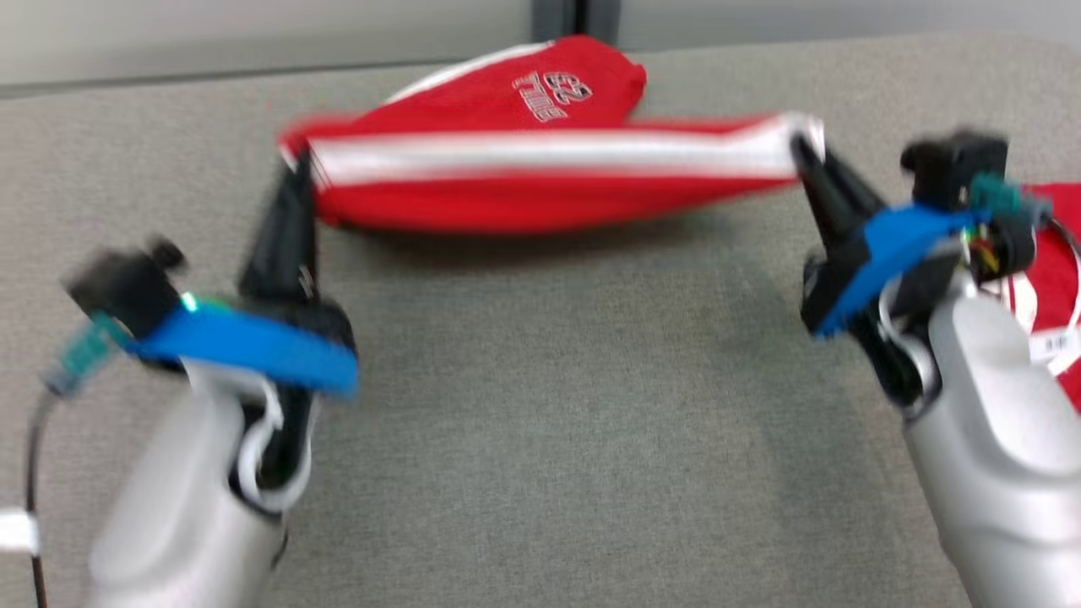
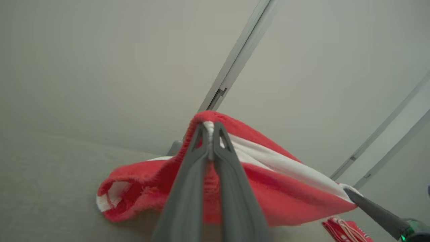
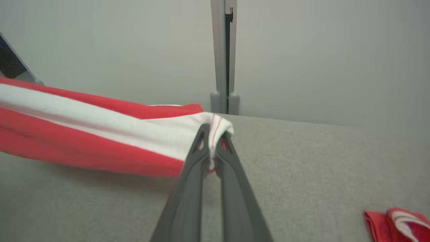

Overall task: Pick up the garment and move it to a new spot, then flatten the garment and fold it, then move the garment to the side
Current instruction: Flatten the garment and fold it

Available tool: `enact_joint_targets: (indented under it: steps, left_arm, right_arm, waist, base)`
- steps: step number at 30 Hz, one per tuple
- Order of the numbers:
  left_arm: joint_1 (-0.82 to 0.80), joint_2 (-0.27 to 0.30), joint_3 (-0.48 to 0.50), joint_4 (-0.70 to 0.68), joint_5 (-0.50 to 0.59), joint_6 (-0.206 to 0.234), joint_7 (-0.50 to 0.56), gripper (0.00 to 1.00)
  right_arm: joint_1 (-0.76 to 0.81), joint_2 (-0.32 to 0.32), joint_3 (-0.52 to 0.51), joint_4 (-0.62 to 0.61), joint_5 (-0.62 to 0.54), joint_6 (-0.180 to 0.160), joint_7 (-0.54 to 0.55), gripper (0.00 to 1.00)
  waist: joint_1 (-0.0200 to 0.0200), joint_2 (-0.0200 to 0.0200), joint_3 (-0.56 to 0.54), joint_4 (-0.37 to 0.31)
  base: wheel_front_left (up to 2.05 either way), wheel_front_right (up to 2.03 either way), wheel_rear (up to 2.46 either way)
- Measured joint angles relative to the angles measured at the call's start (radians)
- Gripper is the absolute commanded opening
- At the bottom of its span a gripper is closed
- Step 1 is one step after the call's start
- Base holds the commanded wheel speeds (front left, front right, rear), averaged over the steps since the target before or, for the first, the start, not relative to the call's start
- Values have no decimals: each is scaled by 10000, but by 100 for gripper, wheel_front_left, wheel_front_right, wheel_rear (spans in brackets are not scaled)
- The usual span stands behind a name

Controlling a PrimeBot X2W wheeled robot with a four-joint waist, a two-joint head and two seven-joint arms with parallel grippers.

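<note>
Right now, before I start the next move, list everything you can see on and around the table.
garment: one, red with a white stripe and pale lettering, stretched between the two grippers over the far half of the table
second red cloth: one, red with white trim, on the table at the right edge, partly behind the right arm
table: one, grey fabric-like top, under everything
wall panels: pale grey, behind the table, meeting at a grey post
left gripper: one, dark fingers, shut on the garment's left end
right gripper: one, dark fingers, shut on the garment's right end, at the white stripe
</note>
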Motion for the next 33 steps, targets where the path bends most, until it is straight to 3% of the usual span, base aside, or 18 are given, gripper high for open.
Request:
enact_joint_targets:
  steps: [4,9,15,20,26,33]
  left_arm:
    - [1980,274,-771,-336,359,-2,-81,0]
    - [3876,518,-1172,-1124,245,96,174,0]
    - [5723,1258,-1691,-2719,-48,602,1384,0]
    - [6898,2046,-1952,-4272,-92,1365,2468,0]
    - [7086,2280,-1839,-5467,-96,1824,2798,0]
    - [5553,1078,-2092,-4786,40,1728,2652,0]
  right_arm:
    - [1854,-579,94,-1034,502,-4,844,0]
    - [4382,-932,-700,-2986,719,4,2583,0]
    - [7122,-663,-2075,-6088,550,4,4957,0]
    - [8797,-188,-2943,-8435,290,4,6776,0]
    - [8811,88,-3388,-9708,-105,4,7311,0]
    - [6432,-573,-2794,-8439,-173,-8,7306,0]
  waist:
    - [-1,0,-612,128]
    - [-1,0,-1289,244]
    - [-1,0,-1610,298]
    - [0,0,-1596,405]
    - [0,0,-1469,561]
    - [3,0,-1148,862]
  base:
    - [0,0,0]
    - [0,0,0]
    - [0,0,0]
    - [0,0,0]
    - [0,0,0]
    - [0,0,0]
